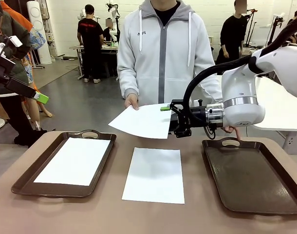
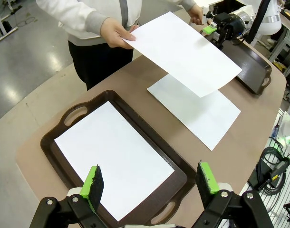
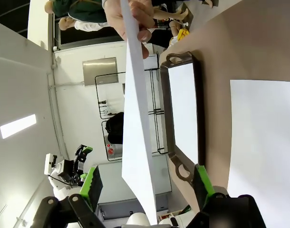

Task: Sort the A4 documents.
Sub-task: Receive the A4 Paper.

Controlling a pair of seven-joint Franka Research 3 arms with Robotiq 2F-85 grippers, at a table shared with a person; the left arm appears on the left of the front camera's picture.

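Jaws full open, empty both sides; sheet point(image 1: 143, 121) in person's hand point(image 1: 131, 101) lies edge-on between pads of my R gripper point(image 3: 147, 184), long axis running left; L gripper point(image 2: 149, 180) well apart.

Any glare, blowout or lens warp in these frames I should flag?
Front view: sharp, even light, faint sheen on the empty tray. Left wrist view: wide-angle bends the table edge; the near sheet is nearly blown out. Right wrist view: rolled sideways, the held sheet near edge-on, featureless white.
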